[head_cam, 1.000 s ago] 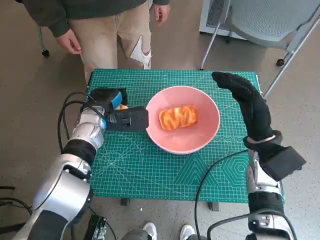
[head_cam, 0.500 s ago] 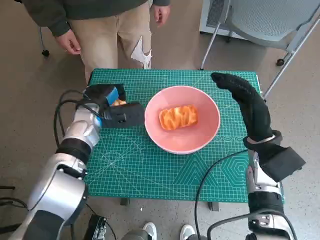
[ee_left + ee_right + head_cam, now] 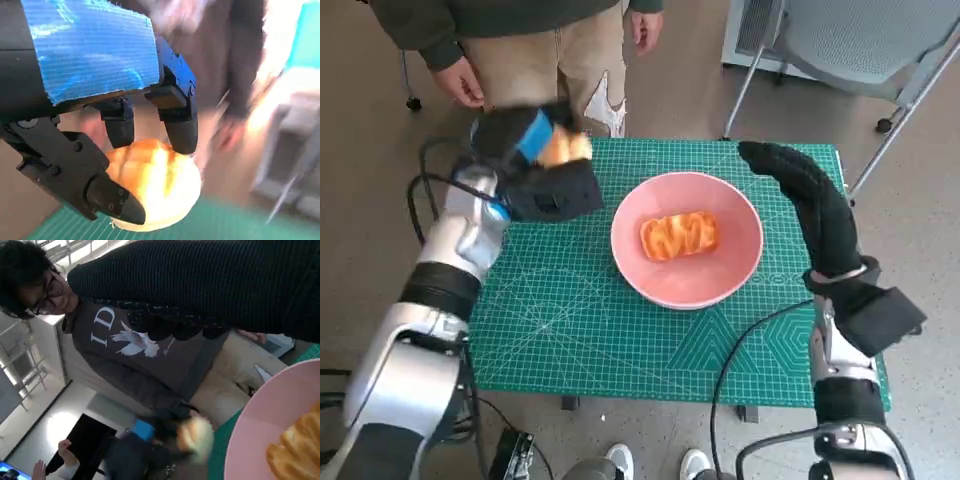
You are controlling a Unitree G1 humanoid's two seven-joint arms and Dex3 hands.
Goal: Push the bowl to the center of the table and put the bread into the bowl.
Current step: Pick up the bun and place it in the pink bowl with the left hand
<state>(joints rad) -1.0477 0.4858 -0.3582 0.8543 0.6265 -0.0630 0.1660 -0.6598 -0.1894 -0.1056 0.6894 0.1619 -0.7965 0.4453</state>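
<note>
Head view shows the left hand [image 3: 535, 165] up off the table now, near the far left corner of the green mat [image 3: 620, 330]. A second ago it sat low on the mat, right beside the pink bowl [image 3: 687, 240]. It has lifted and pulled away from the bowl. It grips a round bun [image 3: 563, 148], and the picture is blurry around it. From behind the left hand, its black fingers [image 3: 177, 125] wrap over the top of the golden bun [image 3: 155, 185] and a thumb presses on its side.

The bowl rests near the middle of the mat, about where it was before. A flat twisted bread [image 3: 678, 235] lies inside it, as it did a second ago.

The right hand [image 3: 810, 205] in its black glove hangs over the right side of the mat, just beside the bowl. It has hardly moved. It holds nothing, and its fingers are stretched out and a little bent.

A person [image 3: 535, 45] stands at the far edge of the table.
</note>
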